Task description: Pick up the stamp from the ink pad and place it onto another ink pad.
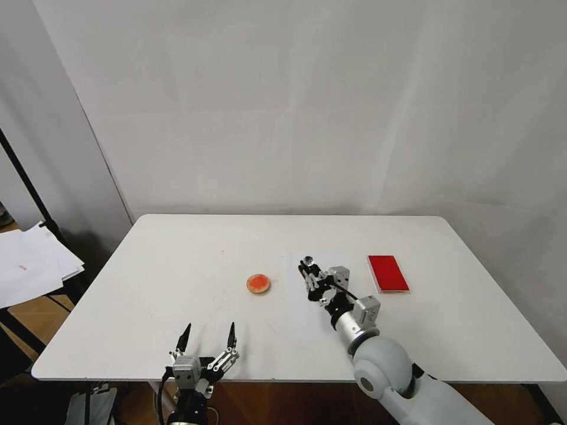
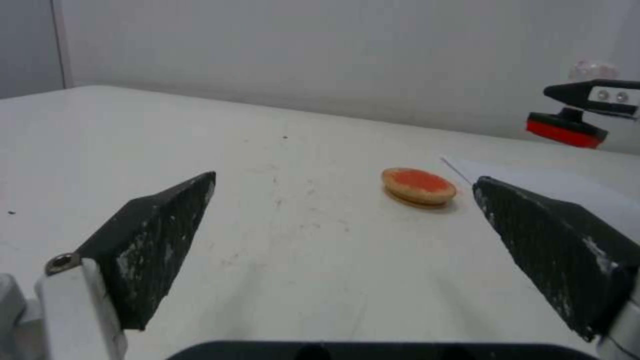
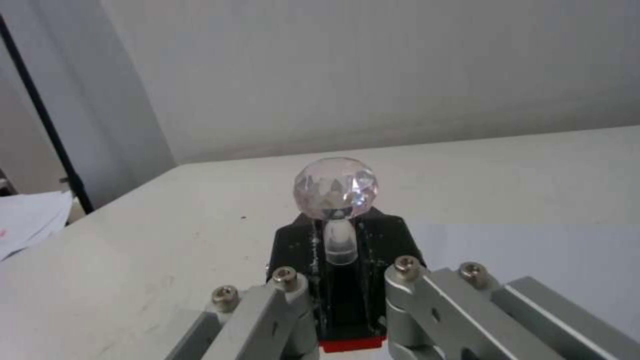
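My right gripper (image 1: 308, 273) is shut on the stamp (image 1: 308, 259), held by its stem well above the table between the two pads. The wrist view shows its clear faceted knob (image 3: 335, 187) standing over the black fingers (image 3: 293, 245), with a strip of red underside below. The left wrist view shows the stamp (image 2: 567, 129) in the air, off the table. The round ink pad (image 1: 258, 284), tan-rimmed with an orange-red centre, lies to the stamp's left. The red rectangular ink pad (image 1: 387, 273) lies bare on its right. My left gripper (image 1: 208, 339) hovers open near the front edge, facing the round ink pad (image 2: 419, 186).
A white sheet of paper (image 1: 310, 310) lies flat under my right arm. The white table (image 1: 177, 254) has rounded corners and a white wall behind. Off its left side, loose papers (image 1: 29, 265) sit beside a black slanted pole (image 1: 26, 183).
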You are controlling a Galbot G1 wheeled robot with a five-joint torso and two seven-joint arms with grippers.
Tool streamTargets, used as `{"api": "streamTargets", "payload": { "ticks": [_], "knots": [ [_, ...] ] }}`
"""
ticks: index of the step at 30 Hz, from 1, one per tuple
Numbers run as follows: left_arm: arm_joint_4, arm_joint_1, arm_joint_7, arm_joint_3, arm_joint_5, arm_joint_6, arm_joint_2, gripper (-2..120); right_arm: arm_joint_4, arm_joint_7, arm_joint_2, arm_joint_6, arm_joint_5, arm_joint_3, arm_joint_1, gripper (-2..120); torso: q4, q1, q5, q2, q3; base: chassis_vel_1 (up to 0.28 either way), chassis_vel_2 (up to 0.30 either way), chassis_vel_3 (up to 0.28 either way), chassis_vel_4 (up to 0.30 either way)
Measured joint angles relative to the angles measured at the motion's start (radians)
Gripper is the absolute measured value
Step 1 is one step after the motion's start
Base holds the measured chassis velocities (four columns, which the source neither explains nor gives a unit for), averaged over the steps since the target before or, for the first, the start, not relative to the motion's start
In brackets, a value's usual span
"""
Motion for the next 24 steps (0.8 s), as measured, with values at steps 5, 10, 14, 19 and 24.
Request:
{"api": "streamTargets", "payload": {
  "ticks": [5, 10, 14, 19, 24],
  "knots": [
    [0.000, 0.000, 0.000, 0.000, 0.000, 0.000, 0.000, 102, -0.045, -0.008, 0.043, 0.007, 0.001, -0.063, 0.063, 8, 0.0001, 0.000, 0.0000, 0.000, 0.000, 0.000, 0.000, 0.000, 0.000],
    [0.000, 0.000, 0.000, 0.000, 0.000, 0.000, 0.000, 102, -0.073, -0.007, 0.072, 0.008, 0.010, -0.098, 0.104, 8, 0.0001, 0.000, 0.0000, 0.000, 0.000, 0.000, 0.000, 0.000, 0.000],
    [0.000, 0.000, 0.000, 0.000, 0.000, 0.000, 0.000, 102, -0.099, -0.007, 0.100, 0.011, 0.012, -0.130, 0.123, 8, 0.0000, 0.000, 0.0000, 0.000, 0.000, 0.000, 0.000, 0.000, 0.000],
    [0.000, 0.000, 0.000, 0.000, 0.000, 0.000, 0.000, 102, -0.146, -0.007, 0.148, 0.021, 0.002, -0.161, 0.134, 8, 0.0000, 0.000, 0.0001, 0.000, 0.000, 0.000, 0.000, 0.000, 0.000],
    [0.000, 0.000, 0.000, 0.000, 0.000, 0.000, 0.000, 102, -0.180, -0.009, 0.174, 0.028, -0.002, -0.166, 0.151, 8, 0.0000, 0.000, 0.0001, 0.000, 0.000, 0.000, 0.000, 0.000, 0.000]
  ]
}}
